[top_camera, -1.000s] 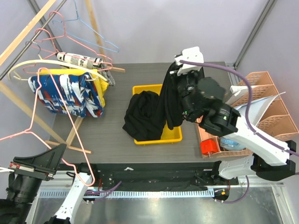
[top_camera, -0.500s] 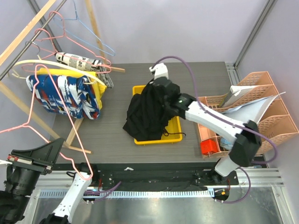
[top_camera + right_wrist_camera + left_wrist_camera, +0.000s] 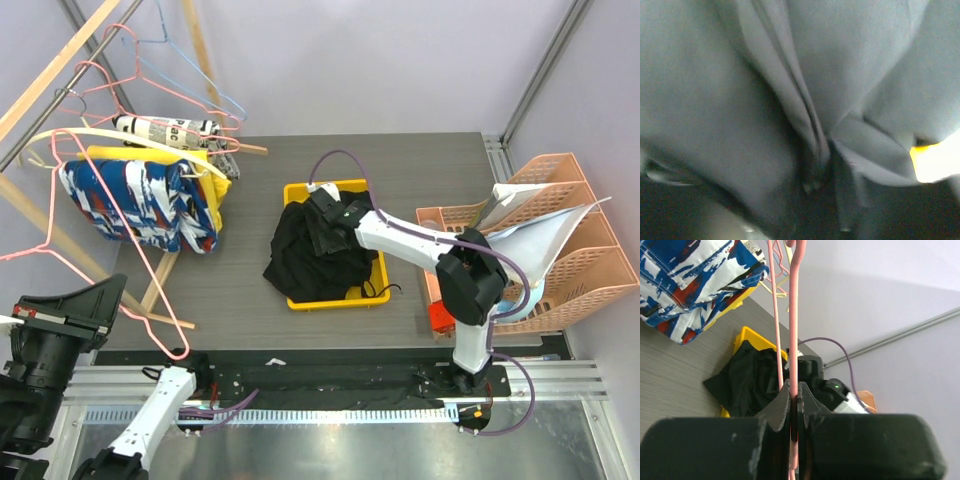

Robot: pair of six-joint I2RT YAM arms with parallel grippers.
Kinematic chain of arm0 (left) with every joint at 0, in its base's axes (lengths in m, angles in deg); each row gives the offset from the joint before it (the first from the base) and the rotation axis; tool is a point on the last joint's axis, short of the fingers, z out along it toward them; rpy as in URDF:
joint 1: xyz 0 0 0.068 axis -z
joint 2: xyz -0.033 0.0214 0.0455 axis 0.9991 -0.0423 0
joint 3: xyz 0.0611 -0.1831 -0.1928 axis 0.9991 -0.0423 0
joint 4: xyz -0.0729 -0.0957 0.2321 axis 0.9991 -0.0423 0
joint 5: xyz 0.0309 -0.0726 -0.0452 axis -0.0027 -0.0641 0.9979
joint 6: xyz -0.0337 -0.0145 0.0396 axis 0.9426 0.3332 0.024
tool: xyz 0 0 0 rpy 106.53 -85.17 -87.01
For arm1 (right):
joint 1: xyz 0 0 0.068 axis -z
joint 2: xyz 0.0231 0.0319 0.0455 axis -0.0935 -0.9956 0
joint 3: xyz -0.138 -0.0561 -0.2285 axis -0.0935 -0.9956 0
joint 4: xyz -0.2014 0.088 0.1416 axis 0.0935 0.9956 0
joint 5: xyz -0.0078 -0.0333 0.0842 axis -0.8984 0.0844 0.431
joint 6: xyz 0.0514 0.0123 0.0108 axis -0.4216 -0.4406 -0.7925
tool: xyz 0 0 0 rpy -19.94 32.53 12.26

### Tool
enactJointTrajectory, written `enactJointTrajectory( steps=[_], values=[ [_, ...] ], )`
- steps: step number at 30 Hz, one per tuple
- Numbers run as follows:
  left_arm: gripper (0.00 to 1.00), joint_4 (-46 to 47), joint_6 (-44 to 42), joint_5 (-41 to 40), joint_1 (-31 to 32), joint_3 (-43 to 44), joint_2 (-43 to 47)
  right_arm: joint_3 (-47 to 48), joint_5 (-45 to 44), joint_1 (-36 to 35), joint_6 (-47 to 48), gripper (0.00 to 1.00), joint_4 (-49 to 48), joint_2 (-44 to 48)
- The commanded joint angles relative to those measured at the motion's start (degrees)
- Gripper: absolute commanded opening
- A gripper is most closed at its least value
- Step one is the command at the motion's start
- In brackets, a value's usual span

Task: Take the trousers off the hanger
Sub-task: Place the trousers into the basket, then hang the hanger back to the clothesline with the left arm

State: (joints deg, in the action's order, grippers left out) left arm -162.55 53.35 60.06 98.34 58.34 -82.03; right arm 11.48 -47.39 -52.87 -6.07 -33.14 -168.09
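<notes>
The black trousers (image 3: 310,255) lie heaped in the yellow bin (image 3: 366,297) at mid-table, one fold spilling over its left rim onto the table (image 3: 420,170). They are clear of the pink hanger (image 3: 793,315), which hangs bare.

Your left gripper (image 3: 794,390) is clamped tight on that hanger's wire, jaws closed around it with no gap showing. Your right gripper (image 3: 325,215) is down in the pile near the bin's middle. Its wrist view is filled with folds of cloth and a sliver of yellow, so you cannot tell whether its fingers are parted or pinching fabric.

The step in hand looks like the release. Spread the right fingers fully before you lift, then rise straight up out of the bin, so that no fold trails from a finger and drags the heap over the rim. Watch the wrist view: cloth falling away from the lens is your sign that it is free.

Room is uneven:
- **Far and near of the bin:** bare table on both sides, and open space above.
- **Right:** the orange racks (image 3: 560,200) stand close, and your right arm already runs along that side.
- **Left:** the hanger's long wire slants past the patterned garment (image 3: 140,205), so hold the left arm steady or swing it outward, away from that cloth.
</notes>
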Motion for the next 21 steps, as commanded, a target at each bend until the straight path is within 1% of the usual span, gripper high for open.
enactJointTrajectory(
  steps=[1,3,4,8,10,11,12,15,16,18,19,21],
  values=[
    [0.00,-1.8,-3.5,-1.7,0.1,-1.9,-0.7,6.0,2.0,-1.0,-3.1,0.72,18.8,11.1],
    [0.00,-1.3,-3.6,-1.7,0.2,-3.0,-0.1,7.2,1.5,-1.5,-4.2,0.82,22.3,14.5],
    [0.00,-1.4,-3.6,-1.7,0.2,-3.5,0.0,8.6,1.7,-1.8,-4.6,0.85,26.0,17.6],
    [0.00,-1.7,-2.5,-1.7,0.1,-5.0,0.7,12.4,0.8,-4.6,-6.1,0.88,34.1,23.5],
    [0.00,-1.5,-2.1,-1.0,0.1,-5.1,1.1,15.3,0.3,-8.6,-5.7,0.89,36.5,25.4],
    [0.00,-1.5,-1.9,-0.7,0.2,-5.1,1.1,16.3,-0.1,-11.3,-5.1,0.90,36.5,27.3],
    [0.00,-1.6,-1.4,-0.6,0.2,-4.9,1.1,17.5,-0.4,-15.6,-4.9,0.90,36.5,27.9],
    [0.00,-3.4,-0.2,-1.2,0.2,-4.2,0.9,23.3,2.8,-22.1,-4.0,0.93,35.5,28.0],
    [0.00,-4.7,0.3,-1.7,0.1,-4.1,0.8,26.5,2.8,-28.9,-3.3,0.94,32.8,27.6],
    [0.00,-5.6,1.2,-2.6,0.2,-4.3,0.9,29.2,1.5,-35.3,-0.6,0.94,29.3,25.6],
    [0.00,-6.0,1.5,-2.9,0.2,-4.4,0.9,31.5,1.3,-39.9,0.5,0.94,25.2,24.7],
    [0.00,-7.1,1.9,-3.8,0.2,-4.4,0.7,34.8,-0.7,-44.4,4.4,0.93,21.9,20.3]
  ],
)
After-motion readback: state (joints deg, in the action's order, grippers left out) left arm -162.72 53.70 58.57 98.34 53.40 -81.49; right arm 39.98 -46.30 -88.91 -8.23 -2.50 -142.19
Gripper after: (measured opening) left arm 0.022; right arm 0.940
